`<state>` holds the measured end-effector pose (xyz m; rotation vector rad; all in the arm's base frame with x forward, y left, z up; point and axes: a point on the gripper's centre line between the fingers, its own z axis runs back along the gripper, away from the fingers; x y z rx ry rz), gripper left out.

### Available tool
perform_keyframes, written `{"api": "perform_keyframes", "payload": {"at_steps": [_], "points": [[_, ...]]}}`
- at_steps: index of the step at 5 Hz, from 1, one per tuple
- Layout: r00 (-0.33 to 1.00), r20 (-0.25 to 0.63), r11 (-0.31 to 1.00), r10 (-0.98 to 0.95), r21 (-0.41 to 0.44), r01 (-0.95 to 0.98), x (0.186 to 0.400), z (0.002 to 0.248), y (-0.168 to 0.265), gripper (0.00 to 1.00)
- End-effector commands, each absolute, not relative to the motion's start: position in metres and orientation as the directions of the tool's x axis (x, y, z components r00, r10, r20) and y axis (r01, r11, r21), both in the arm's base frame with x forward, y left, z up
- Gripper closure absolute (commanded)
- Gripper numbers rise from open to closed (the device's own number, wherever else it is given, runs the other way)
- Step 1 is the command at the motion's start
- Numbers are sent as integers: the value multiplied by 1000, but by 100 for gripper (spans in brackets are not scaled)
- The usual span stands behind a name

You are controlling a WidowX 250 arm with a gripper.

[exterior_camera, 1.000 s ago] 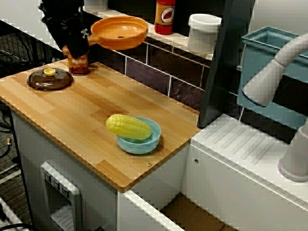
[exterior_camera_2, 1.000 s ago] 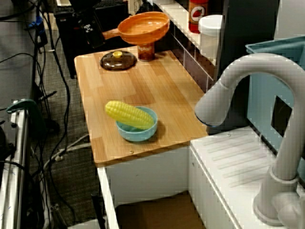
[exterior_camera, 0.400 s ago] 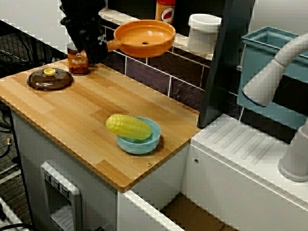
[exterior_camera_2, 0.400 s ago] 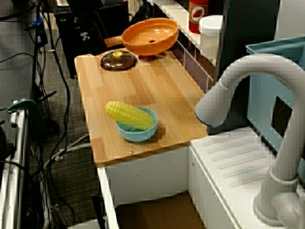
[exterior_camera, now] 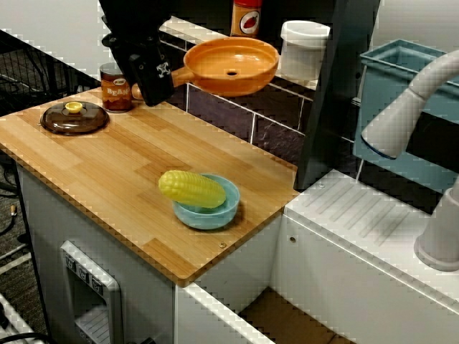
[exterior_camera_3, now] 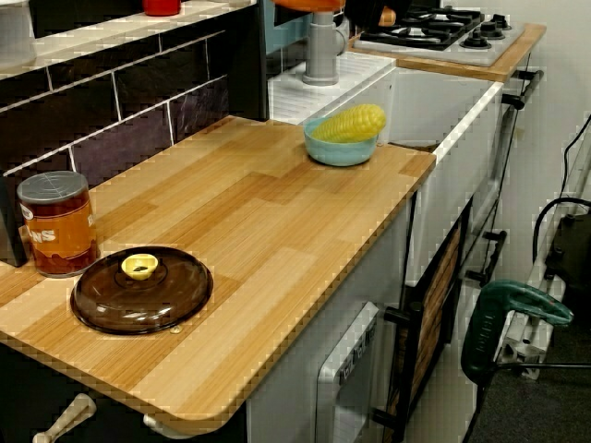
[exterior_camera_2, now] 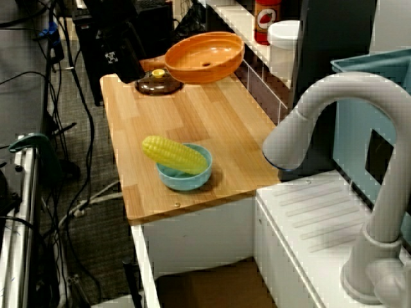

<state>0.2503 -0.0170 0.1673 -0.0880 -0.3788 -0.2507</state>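
The black hand [exterior_camera: 159,72] is clamping tight on the stubby handle of the orange pan [exterior_camera: 233,64]. The pan is hanging in the air over the back of the wooden surface [exterior_camera: 100,168], right by the dark tiled wall [exterior_camera: 215,107]. It's a round, shallow thing with a smooth, plasticky look and a small dark dot dead centre. In the view from the side the orange pan [exterior_camera_2: 204,56] is floating roughly level, clear of the planks. In the low view along the surface only a sliver of orange is peeking in at the top edge.

Just beside the hand a squat metal can [exterior_camera: 115,86] with a brown label is standing upright. Near that, a dark brown lid [exterior_camera: 74,117] is lying flat. It's a low dome, kind of glassy and see-through, with a yellow knob on top. The low view is showing its glossy shine nicely.

Well apart from the pan, toward the front edge, a pale blue bowl [exterior_camera: 208,211] is sitting with a bumpy yellow corn cob [exterior_camera: 191,188] lying across it and poking out over one side of the rim.

Up on the ledge behind the pan, a red bottle [exterior_camera: 246,16] and a white cylindrical tub [exterior_camera: 304,46] are standing. A matte grey curved faucet [exterior_camera: 409,107] is arching over the white ribbed drainboard next door.
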Motion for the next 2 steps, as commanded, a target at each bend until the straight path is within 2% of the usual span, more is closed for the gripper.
{"api": "perform_keyframes", "payload": {"at_steps": [1,2], "points": [[858,463,972,-221,34,232,243,188,-17,100],[863,472,984,-180,90,156,243,189,-17,100]]}}
